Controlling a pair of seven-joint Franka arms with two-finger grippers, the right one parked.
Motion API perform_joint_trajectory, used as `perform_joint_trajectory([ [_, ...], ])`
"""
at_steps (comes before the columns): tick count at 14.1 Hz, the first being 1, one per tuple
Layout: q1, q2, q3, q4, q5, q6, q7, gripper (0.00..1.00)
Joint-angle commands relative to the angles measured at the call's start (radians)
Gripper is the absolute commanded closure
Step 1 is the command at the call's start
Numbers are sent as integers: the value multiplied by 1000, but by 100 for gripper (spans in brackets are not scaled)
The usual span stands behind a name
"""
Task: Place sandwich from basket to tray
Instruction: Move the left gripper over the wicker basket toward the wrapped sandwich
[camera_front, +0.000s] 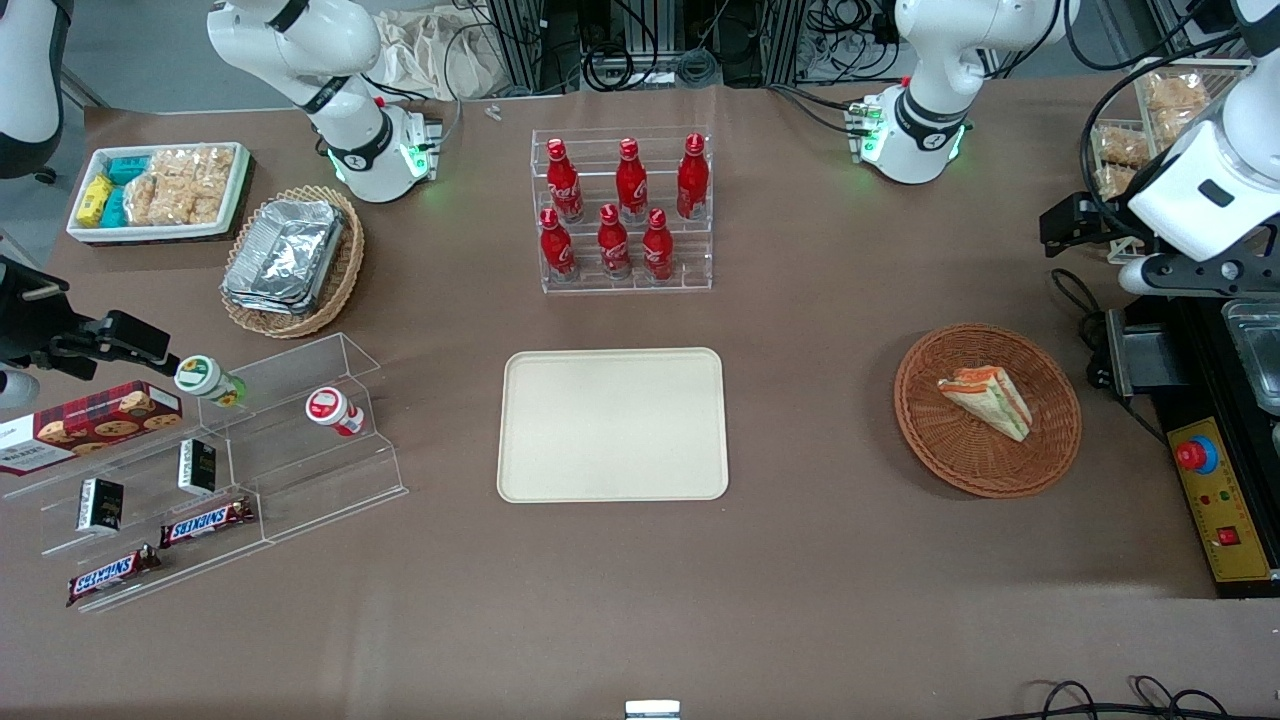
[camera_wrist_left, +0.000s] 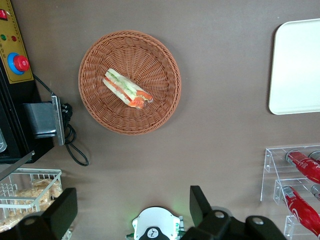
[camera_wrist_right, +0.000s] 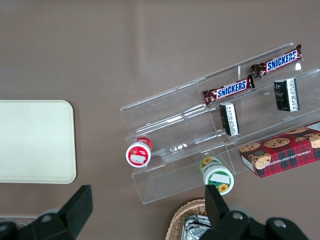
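The sandwich (camera_front: 985, 398) is a pale wedge with orange-red and green stripes, lying in the round reddish-brown wicker basket (camera_front: 920, 440) toward the working arm's end of the table. The empty cream tray (camera_front: 612, 425) lies flat mid-table. The left gripper (camera_front: 1062, 226) hangs high above the table, farther from the front camera than the basket, open and empty. In the left wrist view the black fingers (camera_wrist_left: 62, 212) stand wide apart around the gripper (camera_wrist_left: 131, 210), well away from the sandwich (camera_wrist_left: 126, 89), the basket (camera_wrist_left: 100, 115) and the tray (camera_wrist_left: 297, 67).
A clear rack of red bottles (camera_front: 625, 215) stands farther from the front camera than the tray. A black control box with a red button (camera_front: 1215, 490) sits beside the basket. An oval basket of foil containers (camera_front: 290, 260), a white snack bin (camera_front: 160, 190) and an acrylic shelf (camera_front: 220, 460) lie toward the parked arm's end.
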Motion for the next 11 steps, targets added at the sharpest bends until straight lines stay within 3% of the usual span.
perform_joint_trajectory([
  [1, -5, -3, 6, 18, 8, -13, -9, 0],
  [6, 4, 27, 13, -15, 11, -8, -20, 0],
  [11, 102, 87, 12, -154, 11, 96, -99, 0],
])
